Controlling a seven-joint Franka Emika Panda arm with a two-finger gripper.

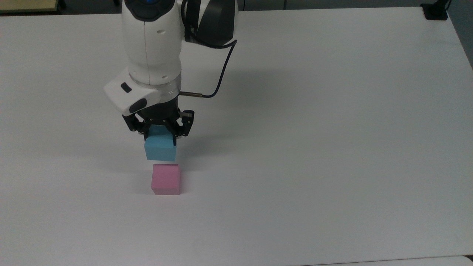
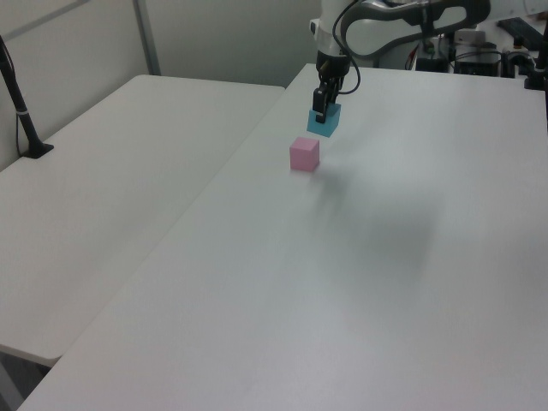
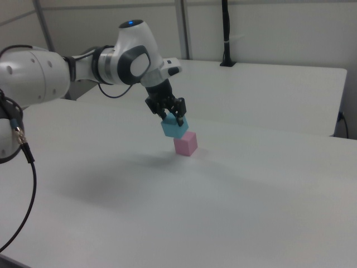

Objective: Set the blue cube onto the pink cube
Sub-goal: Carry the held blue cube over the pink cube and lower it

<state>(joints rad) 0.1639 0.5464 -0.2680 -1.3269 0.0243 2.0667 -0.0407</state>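
The blue cube [image 1: 160, 148] hangs in the air above the white table [image 1: 332, 147], with my gripper [image 1: 159, 136] shut on its upper part. The pink cube [image 1: 166, 179] rests on the table just below the blue one in the top view. In the left view the blue cube [image 2: 324, 121] is held by my gripper [image 2: 319, 112] above and slightly right of the pink cube [image 2: 304, 153]. From the right view the blue cube [image 3: 174, 128] floats just up and left of the pink cube [image 3: 186, 143], with a small gap between them, and my gripper [image 3: 172, 118] grips it from above.
A second white table [image 2: 111, 188] stands at the left view's left, with a black post [image 2: 21, 111] clamped to it. A black cable [image 1: 221, 70] loops from my wrist. A black clamp [image 1: 436, 11] sits at the table's far right corner in the top view.
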